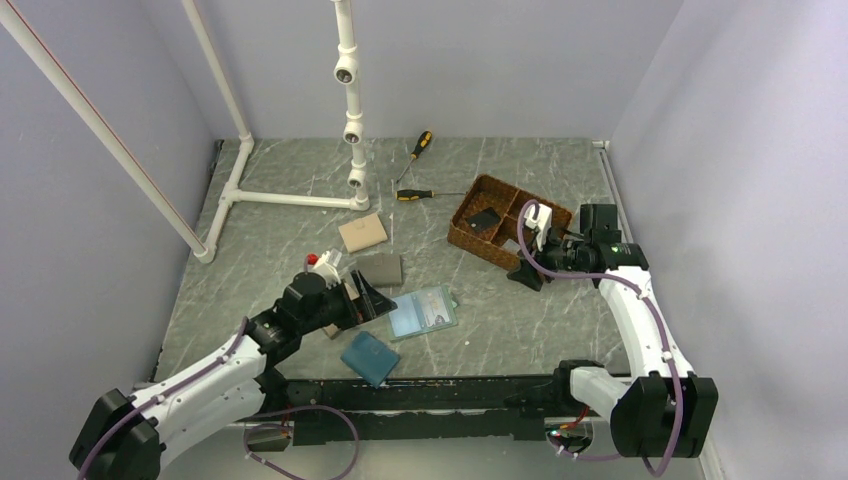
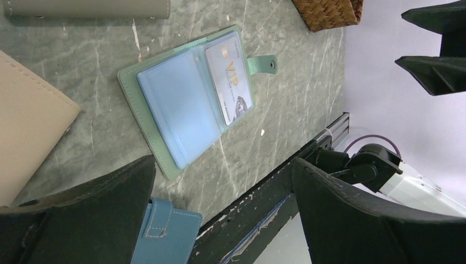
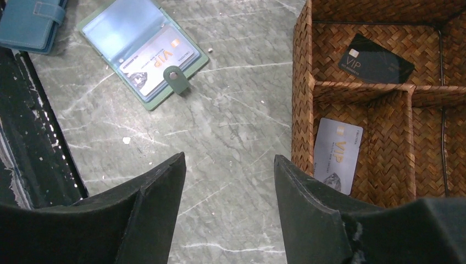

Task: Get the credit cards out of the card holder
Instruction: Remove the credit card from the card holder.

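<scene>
- Left gripper (image 1: 366, 301) (image 2: 224, 165) hangs just left of the holder, jaws spread wide, nothing between them.
- Under its wrist view, a tan wallet (image 2: 27, 126) lies to one side and a blue wallet (image 1: 369, 357) (image 2: 165, 236) sits near the table's front edge.
- Card holder (image 1: 422, 312) (image 2: 181, 104) (image 3: 144, 49) lies flat and open on the table, mid-front, snap tab sticking out.
- One whitish card (image 2: 229, 82) (image 3: 154, 58) sits in its clear pocket; the pocket next to it looks bare.
- Basket (image 1: 462, 240) (image 3: 302, 82) stands to the right, well apart from the holder.
- Black card (image 1: 484, 219) (image 3: 375, 59) lies in one compartment, a pale card (image 3: 336, 155) in the one beside it.
- Right gripper (image 1: 527, 272) (image 3: 229, 159) hovers by the basket's near wall, fingers parted, gripping nothing.
</scene>
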Available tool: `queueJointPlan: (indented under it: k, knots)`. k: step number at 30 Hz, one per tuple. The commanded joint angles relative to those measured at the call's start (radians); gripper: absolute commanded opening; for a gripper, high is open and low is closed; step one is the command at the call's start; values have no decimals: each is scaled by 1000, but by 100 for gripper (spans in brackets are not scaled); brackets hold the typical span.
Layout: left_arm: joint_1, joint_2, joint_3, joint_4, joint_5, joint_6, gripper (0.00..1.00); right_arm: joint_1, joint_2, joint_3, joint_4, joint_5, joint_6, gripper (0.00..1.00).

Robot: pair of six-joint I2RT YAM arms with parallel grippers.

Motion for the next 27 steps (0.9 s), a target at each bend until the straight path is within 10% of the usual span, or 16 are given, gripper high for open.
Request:
queueJointPlan:
  k: [1, 17, 27]
  knots:
    - [2, -7, 67, -120, -8, 18, 99, -6, -34, -18, 28, -36, -44, 64]
    - [1, -67, 132, -382, -103, 150, 99, -43, 61, -18, 41, -22, -40, 66]
    - [1, -59, 67, -216, -83, 160, 99, -45, 16, -20, 47, -23, -33, 66]
